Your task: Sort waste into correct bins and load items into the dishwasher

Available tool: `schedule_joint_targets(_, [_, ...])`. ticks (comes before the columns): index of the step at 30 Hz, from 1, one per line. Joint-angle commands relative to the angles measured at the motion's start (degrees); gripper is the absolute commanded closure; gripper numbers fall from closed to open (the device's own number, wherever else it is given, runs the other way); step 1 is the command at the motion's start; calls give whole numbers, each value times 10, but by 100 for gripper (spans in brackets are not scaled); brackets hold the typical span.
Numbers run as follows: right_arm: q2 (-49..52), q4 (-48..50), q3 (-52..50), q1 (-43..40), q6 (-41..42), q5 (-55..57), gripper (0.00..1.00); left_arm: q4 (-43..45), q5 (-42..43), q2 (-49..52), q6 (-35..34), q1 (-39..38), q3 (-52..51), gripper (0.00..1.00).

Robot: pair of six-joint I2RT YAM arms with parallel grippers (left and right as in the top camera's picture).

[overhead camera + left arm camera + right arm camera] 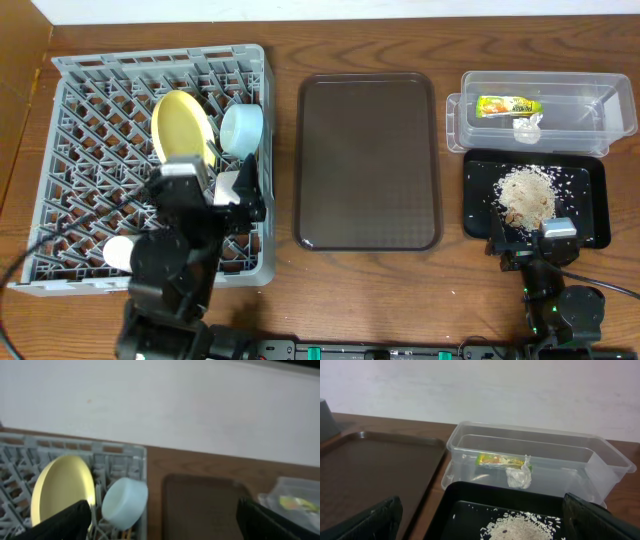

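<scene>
The grey dish rack (70,150) holds the yellow plate (180,125) upright and the light-blue bowl (243,128) on its side next to it; both show in the left wrist view, plate (62,487) and bowl (125,502). A white cup (118,250) sits near the rack's front. A white bowl (229,186) is partly hidden under my left arm. My left gripper (165,522) is open and empty above the rack's right side. The clear tub (585,105) holds the wrapper (507,105) and tissue (527,127). The rice scraps (527,192) lie in the black tray (590,215). My right gripper (482,522) is open and empty over the tray's front edge.
The dark brown serving tray (368,160) lies between the rack and the bins, with nothing on it. The clear tub sits on its lid directly behind the black tray. The table's front edge runs near the bases of both arms.
</scene>
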Motion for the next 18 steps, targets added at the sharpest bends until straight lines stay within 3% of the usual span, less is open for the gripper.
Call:
schedule_joint_targets(1, [-3,0,-2,-4,-7,-1,1,38,10,-71,-3,18,-78,7])
schedule_joint_targets(18, [-3,0,-2,-4,-7,-1,1,124,3,-291,-3,-7,-362,6])
